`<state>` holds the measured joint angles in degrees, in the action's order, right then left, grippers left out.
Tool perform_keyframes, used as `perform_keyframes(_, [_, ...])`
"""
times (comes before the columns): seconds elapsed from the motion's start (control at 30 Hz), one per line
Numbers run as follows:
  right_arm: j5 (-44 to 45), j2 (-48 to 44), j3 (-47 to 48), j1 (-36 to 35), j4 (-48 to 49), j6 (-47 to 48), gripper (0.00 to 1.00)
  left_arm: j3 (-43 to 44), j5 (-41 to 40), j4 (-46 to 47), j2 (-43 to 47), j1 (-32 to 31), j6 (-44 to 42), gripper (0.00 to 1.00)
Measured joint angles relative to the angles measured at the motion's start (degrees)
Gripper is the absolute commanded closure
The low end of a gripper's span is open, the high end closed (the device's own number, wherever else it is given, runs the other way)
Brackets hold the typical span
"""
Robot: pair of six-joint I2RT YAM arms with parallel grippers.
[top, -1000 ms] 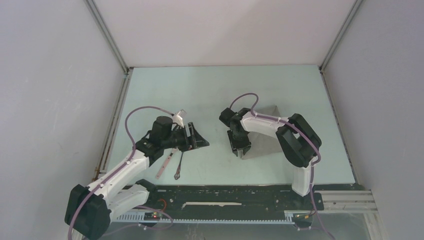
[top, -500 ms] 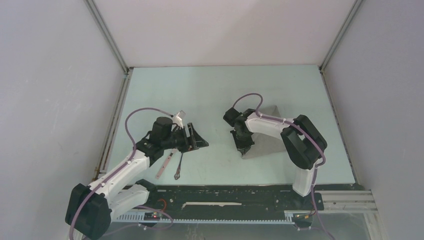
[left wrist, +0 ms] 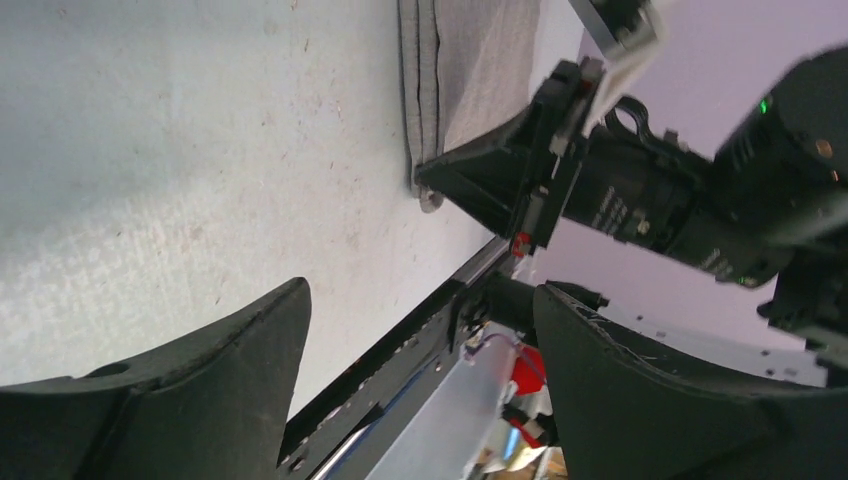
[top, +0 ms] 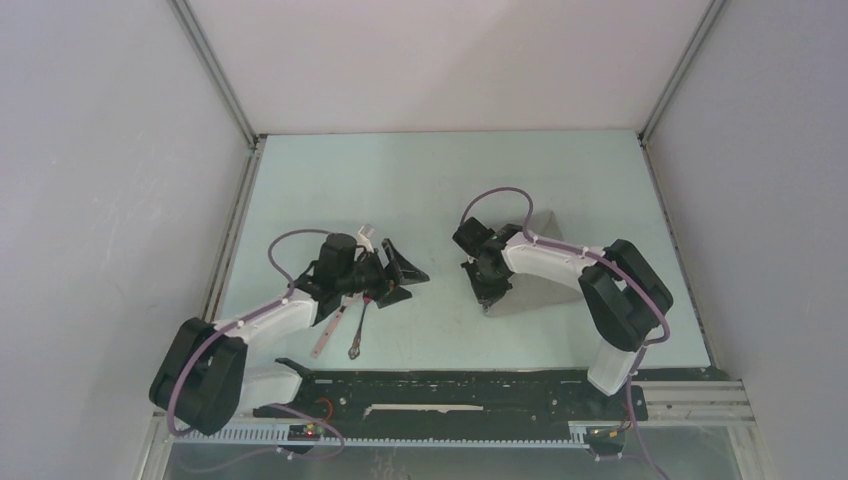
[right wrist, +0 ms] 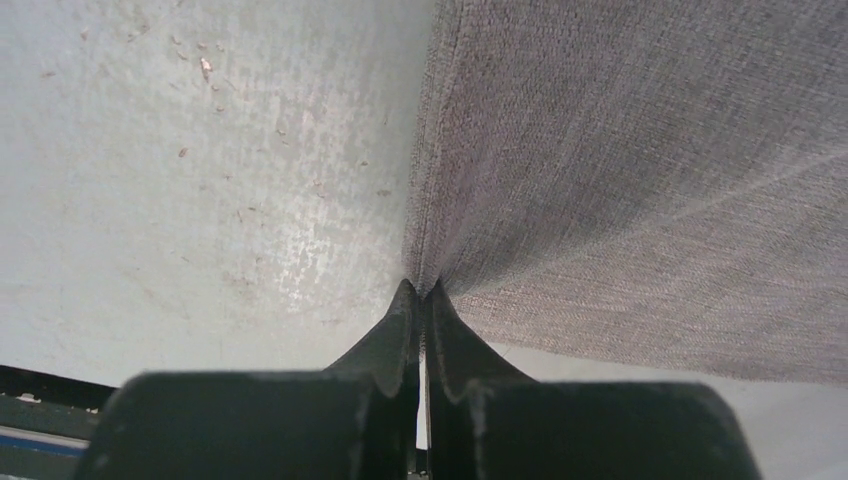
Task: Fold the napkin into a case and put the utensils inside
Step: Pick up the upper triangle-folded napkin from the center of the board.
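The grey napkin (top: 548, 285) lies folded on the right half of the table, partly under my right arm. My right gripper (top: 490, 297) is shut on its near left corner; in the right wrist view the fingertips (right wrist: 420, 292) pinch the napkin (right wrist: 640, 170) at the edge. My left gripper (top: 405, 280) hovers open, left of the cloth and apart from it. In the left wrist view the napkin (left wrist: 470, 70) and the right gripper (left wrist: 525, 180) lie beyond my own wide jaws (left wrist: 420, 340), which hold nothing. The utensils, a pale-handled piece (top: 327, 335) and a slim metal piece (top: 358, 332), lie near the left arm.
The pale green table (top: 420, 180) is boxed in by grey walls on three sides. A black rail (top: 450, 385) with cables runs along the near edge by the arm bases. The left arm's gripper sits just above the utensils.
The right gripper has closed onto the napkin's near left corner. The left arm has reached further right toward the cloth, and its gripper has turned and opened wider.
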<state>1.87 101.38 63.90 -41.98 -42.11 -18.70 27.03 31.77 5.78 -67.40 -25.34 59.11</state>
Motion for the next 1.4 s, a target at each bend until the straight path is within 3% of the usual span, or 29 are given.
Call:
perform_keyframes(0.33, [0.0, -5.8, -1.1, 0.0, 0.2, 0.4, 1.00, 0.6, -1.2, 18.1, -14.7, -0.8, 15.5, 0.13])
perform_keyframes(0.67, [-0.7, -9.5, -3.4, 1.2, 0.4, 0.6, 1.00, 14.0, -3.4, 29.1, -35.3, -6.3, 22.7, 0.14])
perform_keyframes(1.03, [-2.5, -10.8, -3.4, 3.0, 0.9, 1.7, 1.00, 20.5, -6.8, 31.0, -45.0, -6.8, 24.4, 0.21])
perform_keyframes(1.4, [-4.1, -11.4, -3.4, 3.7, 1.2, 2.1, 1.00, 26.3, -8.4, 30.7, -50.8, -7.5, 24.4, 0.38])
